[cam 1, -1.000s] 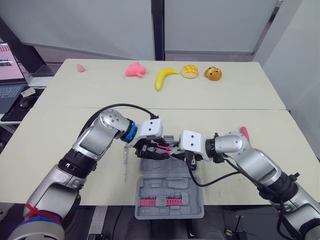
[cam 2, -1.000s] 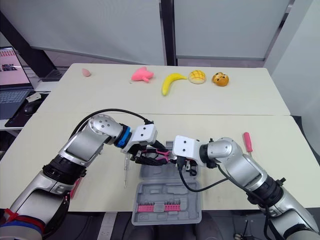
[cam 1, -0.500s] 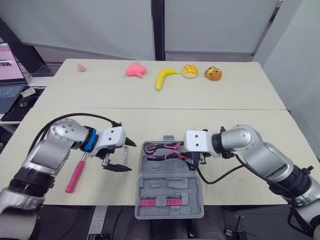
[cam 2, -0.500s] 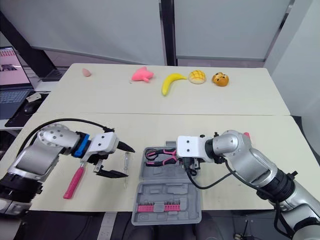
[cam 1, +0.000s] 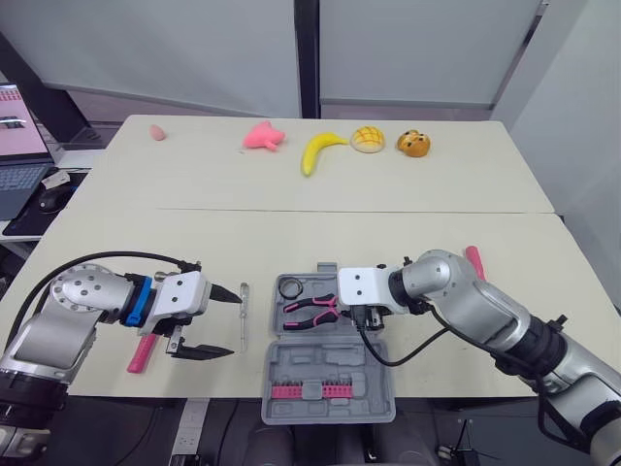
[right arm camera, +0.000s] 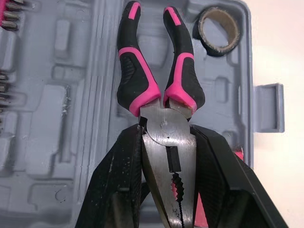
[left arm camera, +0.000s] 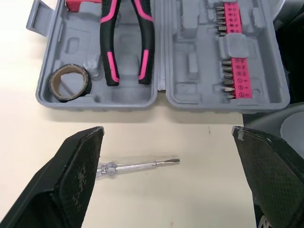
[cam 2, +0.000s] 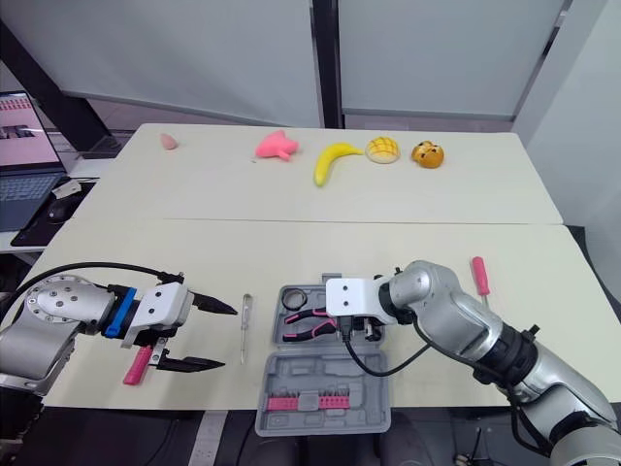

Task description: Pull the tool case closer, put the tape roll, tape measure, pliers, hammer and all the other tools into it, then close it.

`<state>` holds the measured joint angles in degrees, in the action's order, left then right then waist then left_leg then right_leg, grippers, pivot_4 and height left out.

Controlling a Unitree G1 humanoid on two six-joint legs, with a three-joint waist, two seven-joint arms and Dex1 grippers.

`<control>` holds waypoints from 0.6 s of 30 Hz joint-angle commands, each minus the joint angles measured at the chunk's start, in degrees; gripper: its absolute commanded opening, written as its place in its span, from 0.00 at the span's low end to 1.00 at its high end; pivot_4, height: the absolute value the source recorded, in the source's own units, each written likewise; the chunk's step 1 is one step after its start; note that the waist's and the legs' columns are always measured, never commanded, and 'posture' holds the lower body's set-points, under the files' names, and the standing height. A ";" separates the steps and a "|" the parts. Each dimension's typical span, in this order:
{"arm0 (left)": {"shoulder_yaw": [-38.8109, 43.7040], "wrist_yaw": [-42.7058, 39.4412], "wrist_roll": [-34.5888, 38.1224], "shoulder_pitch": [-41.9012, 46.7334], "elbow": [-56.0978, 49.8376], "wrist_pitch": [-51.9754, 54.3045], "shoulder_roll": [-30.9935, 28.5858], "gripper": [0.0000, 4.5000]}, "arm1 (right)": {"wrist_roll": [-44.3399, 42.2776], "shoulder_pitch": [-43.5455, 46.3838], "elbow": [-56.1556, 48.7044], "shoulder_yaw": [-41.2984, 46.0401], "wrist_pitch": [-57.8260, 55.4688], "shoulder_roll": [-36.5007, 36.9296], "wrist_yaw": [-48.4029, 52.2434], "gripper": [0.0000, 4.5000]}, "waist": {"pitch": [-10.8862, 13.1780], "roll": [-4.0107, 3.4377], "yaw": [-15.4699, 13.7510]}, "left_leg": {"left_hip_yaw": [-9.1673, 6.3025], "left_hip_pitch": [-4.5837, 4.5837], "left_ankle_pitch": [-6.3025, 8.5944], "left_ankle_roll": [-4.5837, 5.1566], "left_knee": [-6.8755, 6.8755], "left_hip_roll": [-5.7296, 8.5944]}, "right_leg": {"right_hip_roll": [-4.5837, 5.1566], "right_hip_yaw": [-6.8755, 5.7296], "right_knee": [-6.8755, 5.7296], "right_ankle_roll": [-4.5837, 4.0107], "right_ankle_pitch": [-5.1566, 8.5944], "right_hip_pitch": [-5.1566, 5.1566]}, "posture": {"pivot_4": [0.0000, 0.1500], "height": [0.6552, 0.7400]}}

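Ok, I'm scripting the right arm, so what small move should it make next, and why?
Probably lower the right gripper and then let go of the pliers: they are still held up over the case beside the tape roll, while its fingers clamp the head.

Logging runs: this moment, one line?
left end effector open by clear-handled screwdriver | right end effector shut on pink-black pliers over grey plastic case

This looks like an office or lab: two pale tables (cam 1: pixel 437 184) pushed together, grey partition panels (cam 1: pixel 194 49) at 12 o'clock, and a laptop (cam 1: pixel 15 155) and mouse (cam 1: pixel 53 199) at 10 o'clock.
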<state>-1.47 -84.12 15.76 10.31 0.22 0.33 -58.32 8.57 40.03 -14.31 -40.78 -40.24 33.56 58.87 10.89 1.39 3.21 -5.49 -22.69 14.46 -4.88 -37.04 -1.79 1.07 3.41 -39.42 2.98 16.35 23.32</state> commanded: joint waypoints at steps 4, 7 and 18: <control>3.27 -0.06 3.59 -0.79 -2.21 -1.72 0.47 1.00 | 2.37 0.45 1.65 -0.36 2.31 -2.20 -0.73 0.28 | 0.00 0.00 0.07 | -0.02 0.05 0.00 0.00 0.00 0.00 | -0.01 -0.02 -0.09 -0.03 0.02 0.01 | 1.00 0.83; 3.62 0.02 4.43 -0.78 -2.42 -1.62 0.85 1.00 | 2.68 0.17 2.19 -0.29 2.35 -3.03 -0.67 0.28 | 0.00 0.00 0.09 | -0.01 0.08 0.00 0.00 0.00 0.00 | -0.01 -0.01 -0.16 -0.04 0.02 0.01 | 1.00 0.83; 2.72 0.66 4.34 -0.36 -2.24 -2.13 1.87 1.00 | 3.23 -0.61 4.28 0.13 2.26 -5.25 -0.90 0.28 | 0.00 0.00 0.09 | -0.02 0.12 0.00 0.00 0.00 0.00 | -0.02 -0.01 -0.24 -0.05 0.03 0.01 | 1.00 0.83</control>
<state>0.41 -83.77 19.81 9.62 -1.22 -0.80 -56.70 11.80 39.30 -9.11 -41.69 -38.53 28.75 58.31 10.89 1.39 3.30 -5.51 -22.57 14.46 -4.88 -37.04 -1.79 1.05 3.40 -39.66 2.93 16.38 23.33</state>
